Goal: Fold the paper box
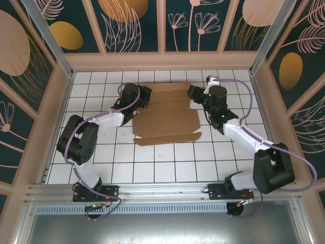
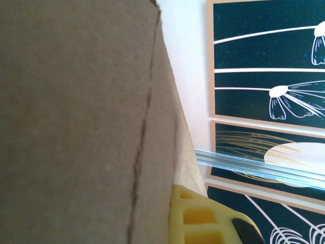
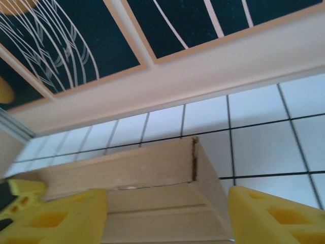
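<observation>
Top external: paper box (image 1: 165, 114) on tiled table (image 1: 101, 152). Left gripper (image 1: 139, 96) clamped on its left edge; right gripper (image 1: 194, 94) agape at its right corner, holding nothing.

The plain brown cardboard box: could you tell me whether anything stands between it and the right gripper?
Nothing visible does. In the right wrist view, the right gripper has its yellow fingers spread apart, and the plain brown cardboard box shows its raised corner directly in the gap between them, with white tiled table beyond.
</observation>
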Controlling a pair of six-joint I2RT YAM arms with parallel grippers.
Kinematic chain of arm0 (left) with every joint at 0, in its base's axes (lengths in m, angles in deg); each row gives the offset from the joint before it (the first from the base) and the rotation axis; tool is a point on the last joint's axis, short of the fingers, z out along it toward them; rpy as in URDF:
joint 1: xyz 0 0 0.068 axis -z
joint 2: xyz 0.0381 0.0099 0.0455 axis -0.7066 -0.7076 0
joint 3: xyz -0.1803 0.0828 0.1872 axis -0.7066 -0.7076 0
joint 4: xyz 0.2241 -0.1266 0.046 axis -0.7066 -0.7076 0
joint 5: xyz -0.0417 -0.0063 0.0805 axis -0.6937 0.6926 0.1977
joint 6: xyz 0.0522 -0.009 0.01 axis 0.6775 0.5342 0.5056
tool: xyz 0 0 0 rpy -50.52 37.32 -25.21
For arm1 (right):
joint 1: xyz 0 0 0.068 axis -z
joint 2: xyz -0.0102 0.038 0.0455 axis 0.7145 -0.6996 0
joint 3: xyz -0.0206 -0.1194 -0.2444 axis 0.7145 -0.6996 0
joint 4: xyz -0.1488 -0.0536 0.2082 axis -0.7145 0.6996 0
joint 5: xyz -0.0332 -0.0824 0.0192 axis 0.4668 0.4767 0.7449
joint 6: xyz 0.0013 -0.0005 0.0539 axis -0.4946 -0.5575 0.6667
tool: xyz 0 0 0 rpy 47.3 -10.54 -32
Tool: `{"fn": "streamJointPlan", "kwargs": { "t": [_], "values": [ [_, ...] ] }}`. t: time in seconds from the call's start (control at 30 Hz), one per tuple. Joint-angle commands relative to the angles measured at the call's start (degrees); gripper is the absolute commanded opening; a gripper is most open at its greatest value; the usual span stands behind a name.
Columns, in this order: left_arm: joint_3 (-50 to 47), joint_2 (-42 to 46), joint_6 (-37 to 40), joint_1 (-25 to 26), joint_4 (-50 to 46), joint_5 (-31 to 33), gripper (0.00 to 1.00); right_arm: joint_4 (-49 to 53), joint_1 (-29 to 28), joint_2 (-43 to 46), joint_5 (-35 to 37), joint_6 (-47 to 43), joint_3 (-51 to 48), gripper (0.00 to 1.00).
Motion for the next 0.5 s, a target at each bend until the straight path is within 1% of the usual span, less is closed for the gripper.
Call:
{"fn": "streamJointPlan", "kwargs": {
  "t": [0.0,0.07,0.1,0.17,0.27,0.33,0.47],
  "values": [
    [0.1,-3.5,-2.1,1.2,-6.2,-1.8,0.01,1.6,1.2,-1.0,-12.0,20.2,1.6,0.53],
    [1.0,-4.0,-2.3,1.6,-6.5,-1.7,0.02,-2.9,0.3,-2.9,-15.6,30.0,0.9,0.52],
    [1.1,-4.2,-2.7,1.8,-6.0,-1.8,0.03,-5.2,-0.5,-3.8,-15.8,34.4,0.3,0.53],
    [1.2,-4.5,-3.5,2.0,-4.9,-2.4,0.05,-9.6,-2.4,-5.7,-14.8,39.5,-0.5,0.54],
    [1.4,-4.7,-3.8,2.3,-4.3,-3.2,0.06,-14.0,-5.0,-9.0,-12.1,41.5,0.3,0.58],
    [1.3,-4.7,-3.9,2.5,-3.8,-3.8,0.07,-18.1,-5.5,-11.5,-10.5,43.4,0.2,0.6],
    [0.8,-4.6,-4.5,2.5,-2.7,-4.8,0.07,-25.6,-6.0,-17.5,-9.3,48.8,0.6,0.6]
  ]
}}
